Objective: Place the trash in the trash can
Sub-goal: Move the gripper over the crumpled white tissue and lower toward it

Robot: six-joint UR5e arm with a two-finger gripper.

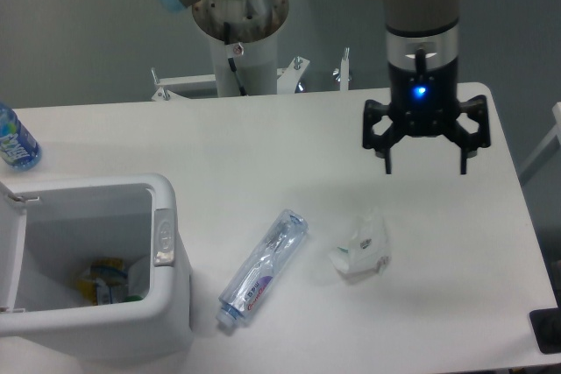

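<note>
A flattened clear plastic bottle [262, 267] with a blue-and-red label lies diagonally on the white table, just right of the trash can. A crumpled white wad [361, 245] rests on the table to the bottle's right. The trash can [164, 236] is a large white bin at the lower left, open, with a grey latch on its right rim and some colourful items inside. My gripper [425, 167] hangs open above the table, up and to the right of the wad, holding nothing.
An upright blue-labelled water bottle [14, 139] stands at the far left edge. The arm's base column [241, 37] rises behind the table's back edge. The table's right edge runs close to the gripper.
</note>
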